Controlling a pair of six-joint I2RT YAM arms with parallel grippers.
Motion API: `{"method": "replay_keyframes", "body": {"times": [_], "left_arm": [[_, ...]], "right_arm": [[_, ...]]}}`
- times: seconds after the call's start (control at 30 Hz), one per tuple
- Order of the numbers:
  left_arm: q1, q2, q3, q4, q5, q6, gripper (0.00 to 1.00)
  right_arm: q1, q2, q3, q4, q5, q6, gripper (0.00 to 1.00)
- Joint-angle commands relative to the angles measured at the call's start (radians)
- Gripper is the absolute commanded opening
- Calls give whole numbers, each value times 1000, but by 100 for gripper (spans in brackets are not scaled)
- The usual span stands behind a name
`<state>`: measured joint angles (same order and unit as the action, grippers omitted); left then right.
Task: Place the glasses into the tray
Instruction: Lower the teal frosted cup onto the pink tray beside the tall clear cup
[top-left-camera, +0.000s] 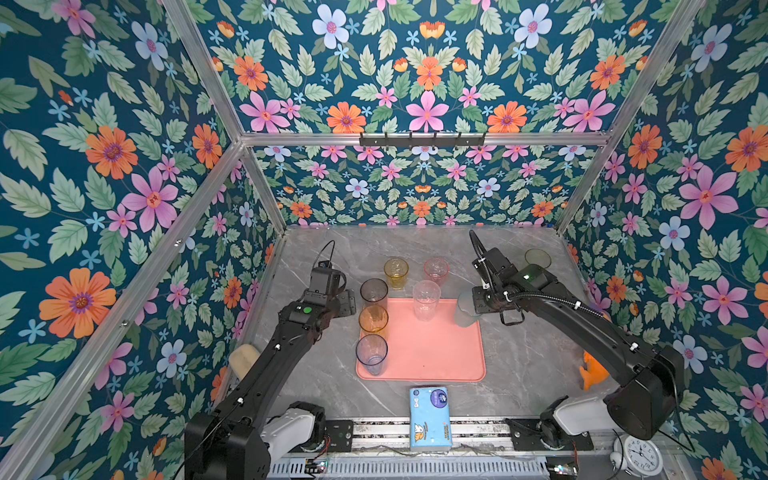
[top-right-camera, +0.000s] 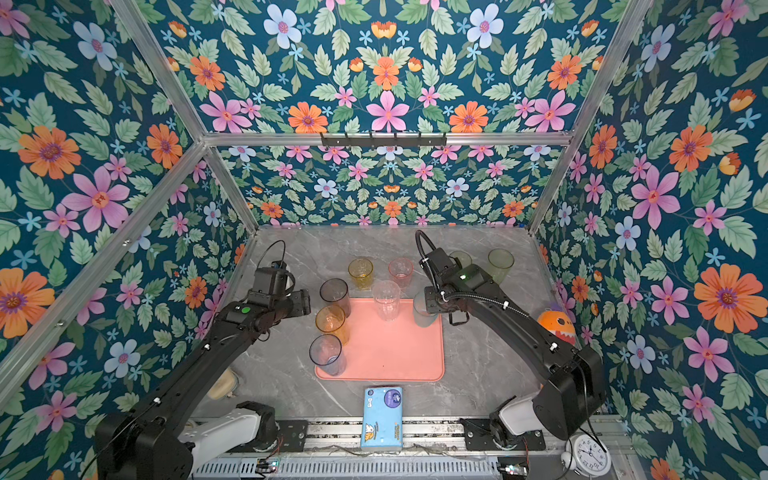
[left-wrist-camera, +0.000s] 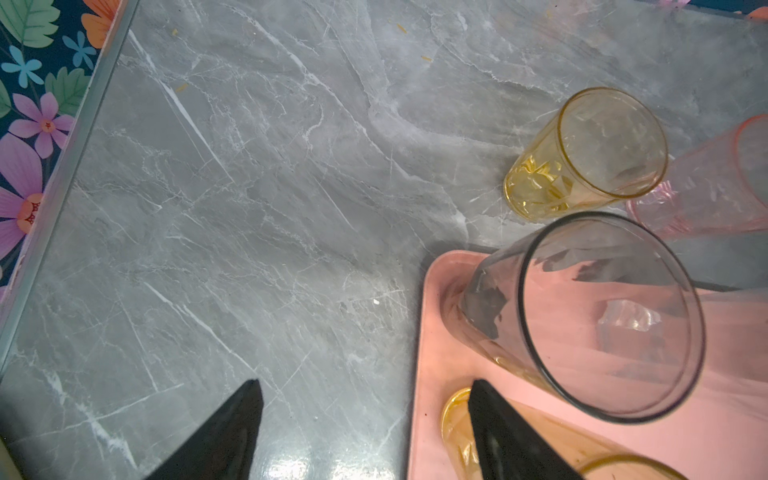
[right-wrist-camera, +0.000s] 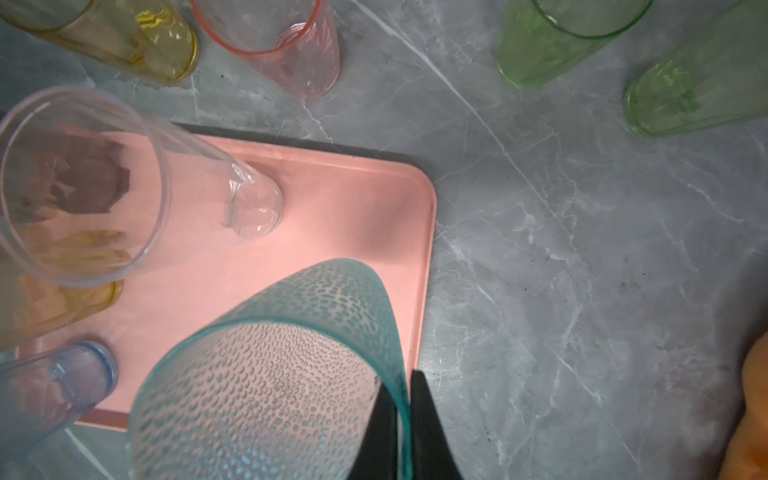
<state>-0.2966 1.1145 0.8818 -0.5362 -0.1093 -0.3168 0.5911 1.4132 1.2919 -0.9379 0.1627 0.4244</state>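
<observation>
The salmon-pink tray (top-left-camera: 432, 357) lies mid-table. Along its left side stand a smoky grey glass (top-left-camera: 374, 292), an amber glass (top-left-camera: 373, 320) and a blue-grey glass (top-left-camera: 371, 353); a clear glass (top-left-camera: 426, 300) stands at its far edge. My right gripper (right-wrist-camera: 401, 380) is shut on the rim of a dimpled teal glass (right-wrist-camera: 270, 374), one finger inside and one outside, at the tray's far right corner (right-wrist-camera: 415, 183). Whether its base touches the tray I cannot tell. My left gripper (left-wrist-camera: 365, 386) hangs open and empty beside the tray's far left corner. Yellow (top-left-camera: 395, 272), pink (top-left-camera: 435, 270) and two green glasses (top-right-camera: 500, 264) (top-right-camera: 460, 258) stand on the table behind.
A blue tissue pack (top-left-camera: 430, 417) lies at the front edge. An orange toy (top-left-camera: 594, 370) sits at the right wall, a beige object (top-left-camera: 245, 361) at the left wall, and a white clock (top-left-camera: 640, 457) at the front right. Floral walls enclose the marble table (top-left-camera: 519, 365).
</observation>
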Motion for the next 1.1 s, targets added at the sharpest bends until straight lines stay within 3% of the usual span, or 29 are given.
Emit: {"method": "replay_keyframes", "body": {"times": [0.0, 0.57, 1.07], "left_arm": [[1, -2, 3, 3, -7, -3, 81], [0, -1, -1, 7, -3, -6, 81], [0, -10, -4, 2, -1, -6, 81]], "right_arm": [[27, -24, -37, 46, -1, 35, 0], [204, 22, -105, 129, -15, 150, 0], [248, 156, -24, 165, -37, 154, 0]]}}
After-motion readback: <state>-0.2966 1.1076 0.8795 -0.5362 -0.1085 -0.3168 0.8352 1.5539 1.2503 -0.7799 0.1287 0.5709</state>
